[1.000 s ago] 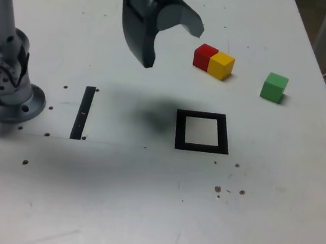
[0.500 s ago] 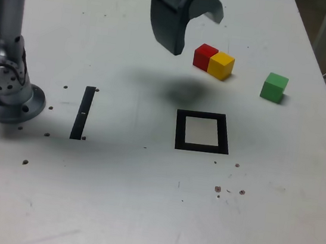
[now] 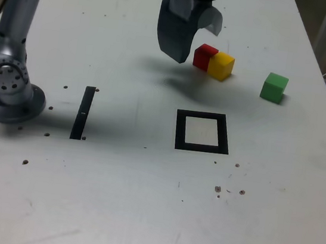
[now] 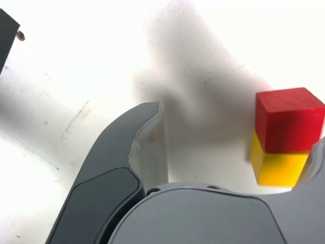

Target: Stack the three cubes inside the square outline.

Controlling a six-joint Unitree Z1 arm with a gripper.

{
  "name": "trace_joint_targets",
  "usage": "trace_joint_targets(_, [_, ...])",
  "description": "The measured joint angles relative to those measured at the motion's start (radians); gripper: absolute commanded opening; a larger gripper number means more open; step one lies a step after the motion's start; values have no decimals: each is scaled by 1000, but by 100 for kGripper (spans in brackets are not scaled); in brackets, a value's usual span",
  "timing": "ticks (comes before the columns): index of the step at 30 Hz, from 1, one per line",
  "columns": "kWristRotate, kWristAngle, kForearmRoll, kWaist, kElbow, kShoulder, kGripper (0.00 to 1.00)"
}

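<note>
On the exterior view's left, the arm's grey base stood on the white tabletop. Just to its right lay a narrow black strip, flat on the surface. Further right, toward the far side, the gripper hung above the tabletop with its fingers spread wide and nothing between them; its shadow fell on the surface below. In the wrist view the gripper showed the same wide spread, with the red cube and yellow cube near one finger but not held. In the exterior view, the red cube sat just beside the gripper's right, touching the yellow cube on its own right. Nearer the camera lay the square outline, its pale centre bare. The green cube rested alone farthest right, apart from the other two. All three cubes lay outside the outline.
</note>
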Motion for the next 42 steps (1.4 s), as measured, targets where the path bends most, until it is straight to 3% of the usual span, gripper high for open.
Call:
trace_joint_targets(4, [-5, -18, 2, 1, -35, 41, 98])
trace_joint_targets(22, [-8, -4, 1, 54, -149, 157, 98])
trace_joint_targets(42, [-9, -17, -2, 77, -174, 189, 83])
